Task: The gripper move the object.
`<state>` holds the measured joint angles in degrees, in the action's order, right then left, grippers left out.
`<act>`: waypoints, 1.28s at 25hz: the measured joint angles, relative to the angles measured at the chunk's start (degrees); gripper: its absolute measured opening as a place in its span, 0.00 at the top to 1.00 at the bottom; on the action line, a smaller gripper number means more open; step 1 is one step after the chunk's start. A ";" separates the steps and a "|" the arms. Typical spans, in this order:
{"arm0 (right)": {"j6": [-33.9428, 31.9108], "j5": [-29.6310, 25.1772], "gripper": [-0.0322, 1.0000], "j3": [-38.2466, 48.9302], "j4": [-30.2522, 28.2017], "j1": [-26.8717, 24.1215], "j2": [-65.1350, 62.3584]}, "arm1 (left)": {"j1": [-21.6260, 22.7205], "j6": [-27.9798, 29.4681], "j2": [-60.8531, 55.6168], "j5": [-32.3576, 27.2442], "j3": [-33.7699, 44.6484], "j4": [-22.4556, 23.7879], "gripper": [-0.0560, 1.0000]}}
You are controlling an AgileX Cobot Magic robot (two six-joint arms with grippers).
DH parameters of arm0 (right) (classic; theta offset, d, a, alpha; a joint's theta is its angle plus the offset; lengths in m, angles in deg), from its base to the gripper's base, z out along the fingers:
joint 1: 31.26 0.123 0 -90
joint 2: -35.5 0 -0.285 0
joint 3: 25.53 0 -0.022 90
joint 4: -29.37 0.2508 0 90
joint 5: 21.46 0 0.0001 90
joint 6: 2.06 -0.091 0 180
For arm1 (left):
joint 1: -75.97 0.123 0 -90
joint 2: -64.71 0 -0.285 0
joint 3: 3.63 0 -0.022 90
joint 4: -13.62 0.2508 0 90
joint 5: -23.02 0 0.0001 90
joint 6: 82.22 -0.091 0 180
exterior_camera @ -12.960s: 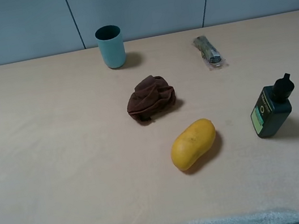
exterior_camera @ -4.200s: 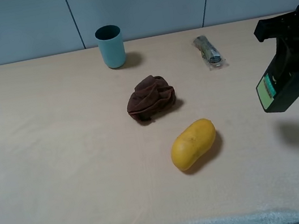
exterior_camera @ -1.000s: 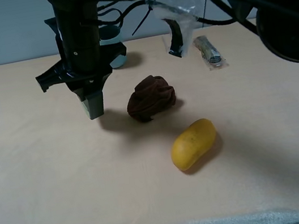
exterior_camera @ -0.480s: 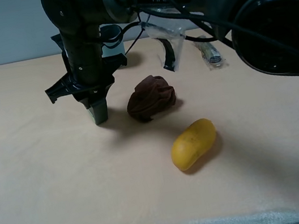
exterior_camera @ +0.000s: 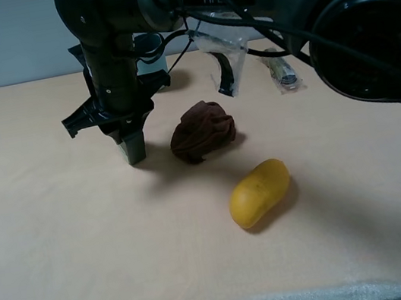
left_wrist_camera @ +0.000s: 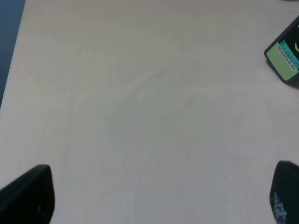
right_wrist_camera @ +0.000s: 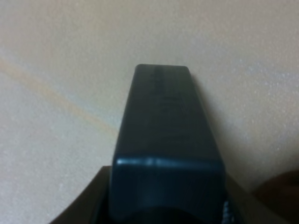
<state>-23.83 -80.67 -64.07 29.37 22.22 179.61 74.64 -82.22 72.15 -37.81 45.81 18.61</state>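
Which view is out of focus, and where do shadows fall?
Right wrist view: the bottle fills the frame, blurred. Exterior high view: sharp, with soft shadows beside the yellow fruit and brown cloth. Left wrist view: even light, no glare.

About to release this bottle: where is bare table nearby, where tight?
Bare: beige table to the left and camera side of the dark green rectangular bottle. Crowded: crumpled brown cloth close on its right, yellow mango-like fruit beyond that.

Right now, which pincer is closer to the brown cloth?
Right. The right pincer, shut on the green bottle, stands just beside the brown cloth. The left pincer hangs open well away, over the table.
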 joint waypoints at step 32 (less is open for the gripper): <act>0.32 0.60 0.30 -0.06 1.99 0.00 -3.66 | 0.00 0.00 0.00 0.00 0.00 0.00 0.07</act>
<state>-23.51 -80.07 -64.13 31.36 22.22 175.95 74.64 -82.22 72.15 -37.81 45.81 18.61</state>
